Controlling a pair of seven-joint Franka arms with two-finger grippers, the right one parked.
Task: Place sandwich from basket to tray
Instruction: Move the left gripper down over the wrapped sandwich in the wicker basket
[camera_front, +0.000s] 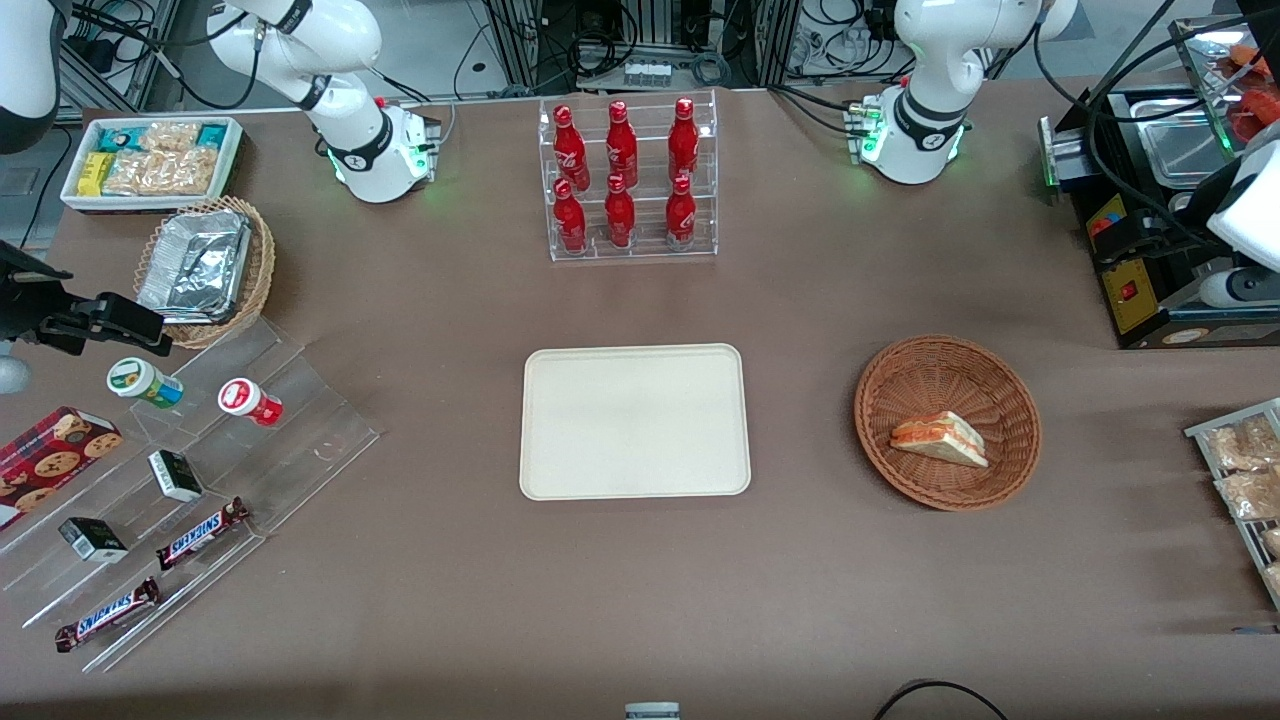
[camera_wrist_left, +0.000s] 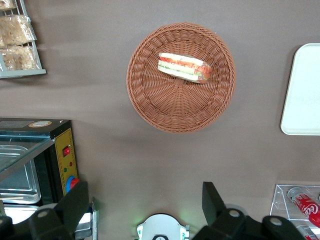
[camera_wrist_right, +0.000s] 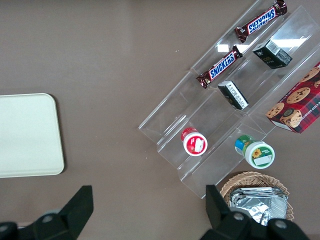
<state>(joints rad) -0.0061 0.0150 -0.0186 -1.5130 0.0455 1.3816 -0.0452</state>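
Observation:
The sandwich (camera_front: 940, 438) (camera_wrist_left: 184, 67), a white wedge with orange-red and green layers, lies in the reddish-brown wicker basket (camera_front: 900, 372) (camera_wrist_left: 180, 107) toward the working arm's end of the table. The cream tray (camera_front: 634, 421) (camera_wrist_left: 304, 90) lies flat beside the basket, mid-table, with nothing on it. My gripper (camera_wrist_left: 144, 200) hangs high over the table, farther from the front camera than the basket and apart from it, near the arm's base (camera_wrist_left: 161, 229). Its fingers (camera_wrist_left: 75, 200) stand wide open with nothing between them.
A black oven-like machine (camera_front: 1150, 250) (camera_wrist_left: 35, 160) stands near the basket at the working arm's end. A wire rack of snack packets (camera_front: 1245, 480) sits at the table edge. A clear rack of red bottles (camera_front: 632, 180) stands farther back than the tray. Acrylic steps with snacks (camera_front: 200, 480) lie toward the parked arm's end.

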